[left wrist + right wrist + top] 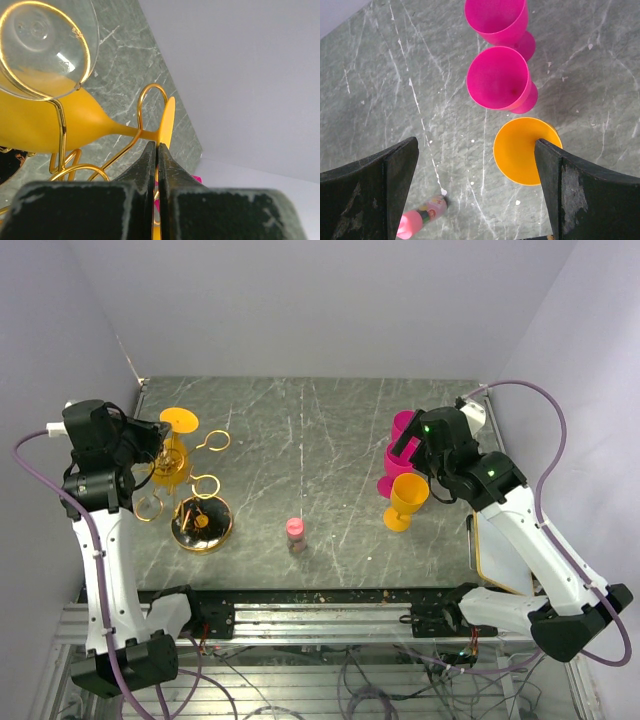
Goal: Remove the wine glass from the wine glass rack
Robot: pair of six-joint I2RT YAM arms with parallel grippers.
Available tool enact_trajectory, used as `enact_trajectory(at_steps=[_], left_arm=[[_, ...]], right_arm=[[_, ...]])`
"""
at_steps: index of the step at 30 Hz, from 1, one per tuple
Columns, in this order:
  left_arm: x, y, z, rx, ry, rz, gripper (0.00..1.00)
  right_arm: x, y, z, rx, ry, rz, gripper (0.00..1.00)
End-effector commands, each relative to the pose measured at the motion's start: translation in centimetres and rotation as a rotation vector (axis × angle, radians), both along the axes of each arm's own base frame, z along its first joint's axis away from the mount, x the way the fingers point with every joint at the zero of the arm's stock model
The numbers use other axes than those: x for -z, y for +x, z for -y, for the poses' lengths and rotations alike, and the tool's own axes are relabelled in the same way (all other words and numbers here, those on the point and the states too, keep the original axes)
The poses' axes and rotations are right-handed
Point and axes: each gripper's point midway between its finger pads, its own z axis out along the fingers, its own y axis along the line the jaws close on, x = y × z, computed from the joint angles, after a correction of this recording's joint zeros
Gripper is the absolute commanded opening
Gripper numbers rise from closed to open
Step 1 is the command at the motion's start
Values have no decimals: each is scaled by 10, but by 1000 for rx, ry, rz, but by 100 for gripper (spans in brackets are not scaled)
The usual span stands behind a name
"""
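The gold wire wine glass rack (201, 523) stands at the left on its round shiny base, its ring-ended arms (212, 441) spread out. An orange wine glass (170, 460) hangs on it, foot (178, 420) towards the back. In the left wrist view the glass's stem (125, 131) lies in a gold ring and its foot (168, 117) shows edge-on. My left gripper (157, 146) is shut on that foot's edge and also shows in the top view (158, 436). My right gripper (476, 145) is open and empty, high over the table's right side (412, 443).
An upright orange glass (525, 150) and two pink glasses (497, 77) stand under the right gripper. A small pink-capped bottle (295, 533) stands mid-table. A clear gold-rimmed round glass piece (45, 45) hangs close to the left camera. A flat board (495, 550) lies at the right edge.
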Motion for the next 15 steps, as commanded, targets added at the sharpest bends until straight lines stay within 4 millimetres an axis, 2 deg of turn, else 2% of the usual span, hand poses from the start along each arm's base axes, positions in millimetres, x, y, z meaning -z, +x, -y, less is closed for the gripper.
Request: enact_trajectory(at_steps=[1, 10, 15], left_arm=[[-3, -5, 3, -10, -47, 19, 7], [-4, -4, 17, 47, -117, 46, 7], [-5, -3, 17, 50, -125, 77, 7]], right_arm=[[-11, 3, 3, 23, 7, 27, 99], [-11, 3, 4, 32, 17, 34, 99], [-9, 3, 4, 31, 16, 30, 99]])
